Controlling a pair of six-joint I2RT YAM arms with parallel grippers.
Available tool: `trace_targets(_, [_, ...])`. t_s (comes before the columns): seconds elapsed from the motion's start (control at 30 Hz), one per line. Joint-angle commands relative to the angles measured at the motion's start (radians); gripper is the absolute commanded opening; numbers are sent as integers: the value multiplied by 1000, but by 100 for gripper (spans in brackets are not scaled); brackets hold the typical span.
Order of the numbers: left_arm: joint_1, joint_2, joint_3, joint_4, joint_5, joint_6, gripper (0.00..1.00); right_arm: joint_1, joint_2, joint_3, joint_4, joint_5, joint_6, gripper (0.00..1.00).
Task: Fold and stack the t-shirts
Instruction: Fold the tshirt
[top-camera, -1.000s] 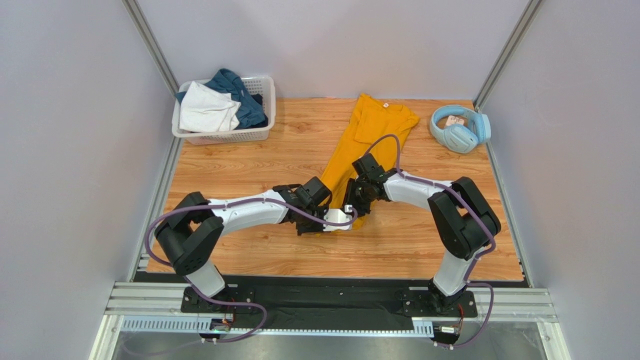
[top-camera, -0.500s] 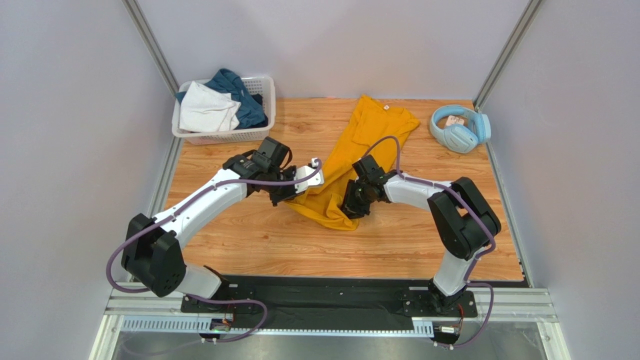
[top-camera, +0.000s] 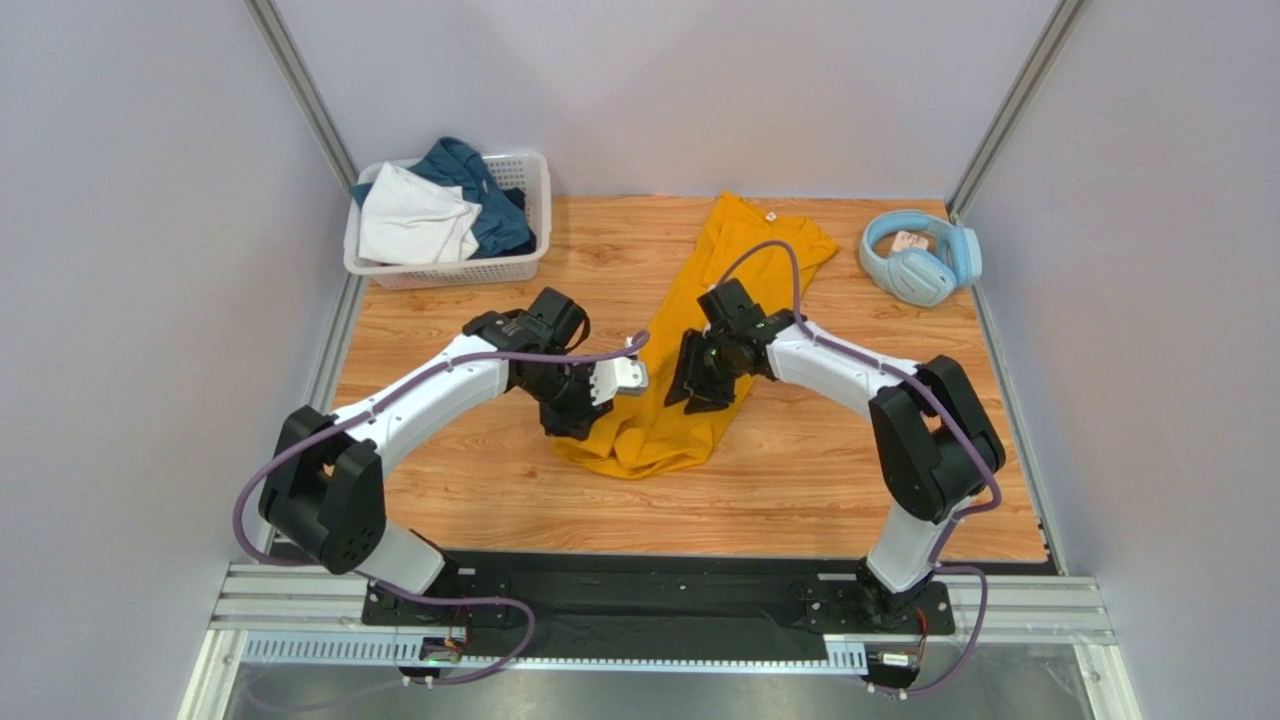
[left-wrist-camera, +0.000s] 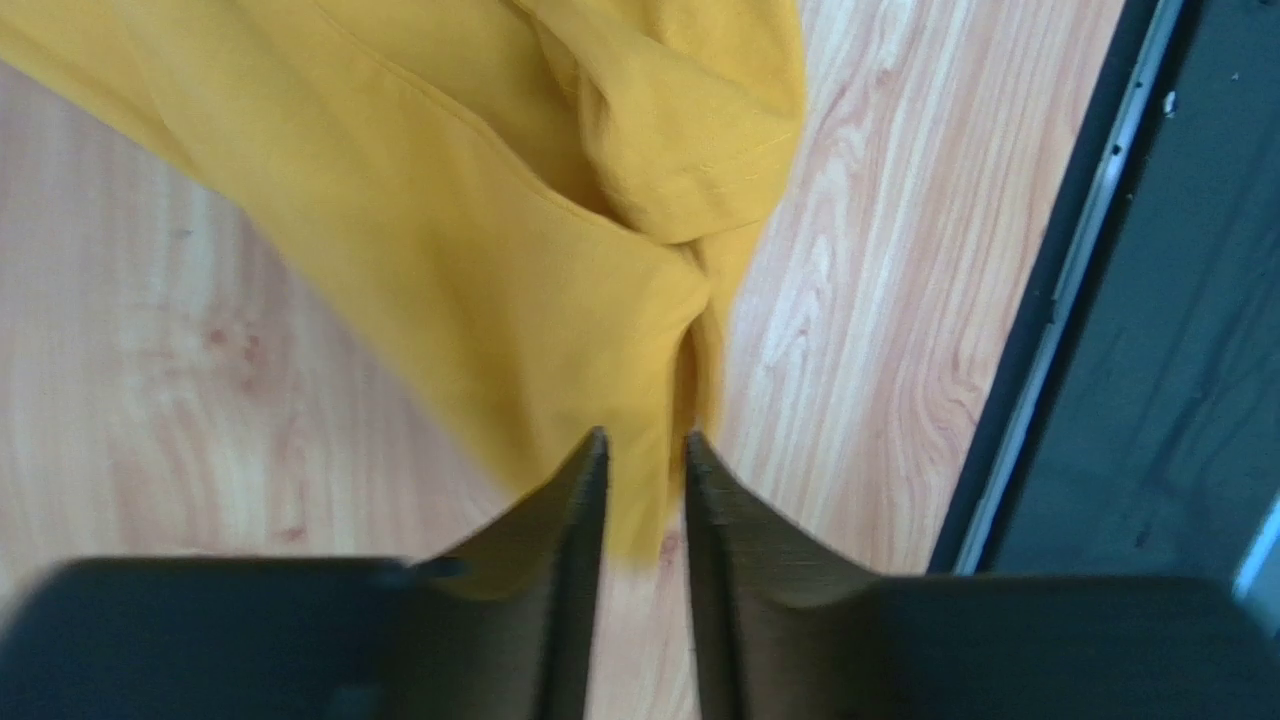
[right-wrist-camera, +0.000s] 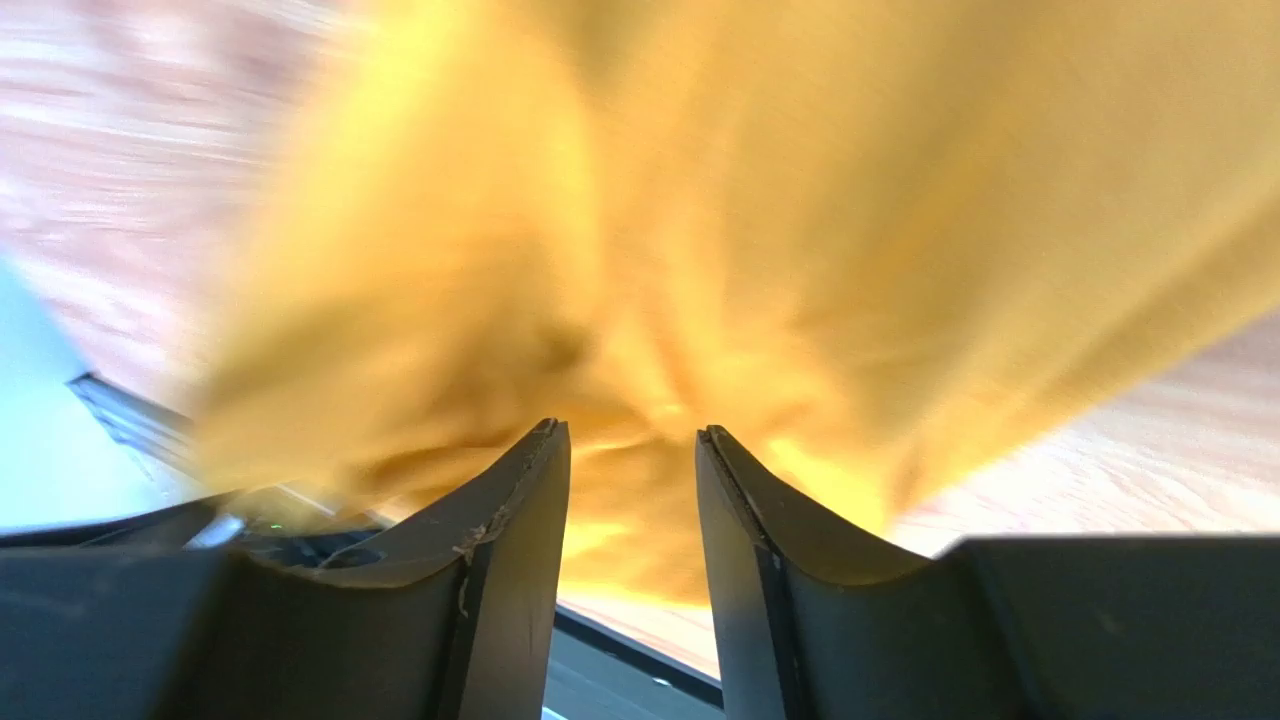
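Mid-table, mustard t-shirt (top-camera: 658, 428), L jaws barely apart at hem, R jaws spread, wood table (top-camera: 511, 495) either side

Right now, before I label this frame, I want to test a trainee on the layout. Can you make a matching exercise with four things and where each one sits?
Things:
1 mustard t-shirt
2 headphones
3 basket
4 white garment

Places:
a far-left corner of the table
b inside the basket
c far-right corner
d middle of the table

Pairs: 1-d, 2-c, 3-a, 4-b
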Motion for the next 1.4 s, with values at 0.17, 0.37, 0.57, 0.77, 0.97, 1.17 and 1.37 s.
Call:
trace_targets(0.17, [3, 78, -51, 9, 30, -49, 44, 110, -110, 179, -85, 18, -87, 45])
trace_targets(0.37, [3, 98, -23, 13, 63, -72, 40, 180, -114, 175, -123, -127, -134, 46])
trace_targets(0.57, [6, 73, 1, 8, 190, -137, 37, 180, -95, 49, -91, -175, -126, 47])
trace_targets(0.77, [86, -63, -77, 234, 255, -301, 27, 192, -1, 44, -51, -215, -112, 44])
trace_targets(0.97, [336, -154, -72, 309, 298, -404, 24, 255, -21, 49, -111, -141, -241, 45])
trace_targets(1.17, [535, -132, -11, 240, 430, -406, 24, 289, -18, 86, -129, -85, -342, 50])
trace_targets(1.37, [623, -155, 26, 148, 508, -375, 24, 304, 59, 190, -218, 76, -408, 61])
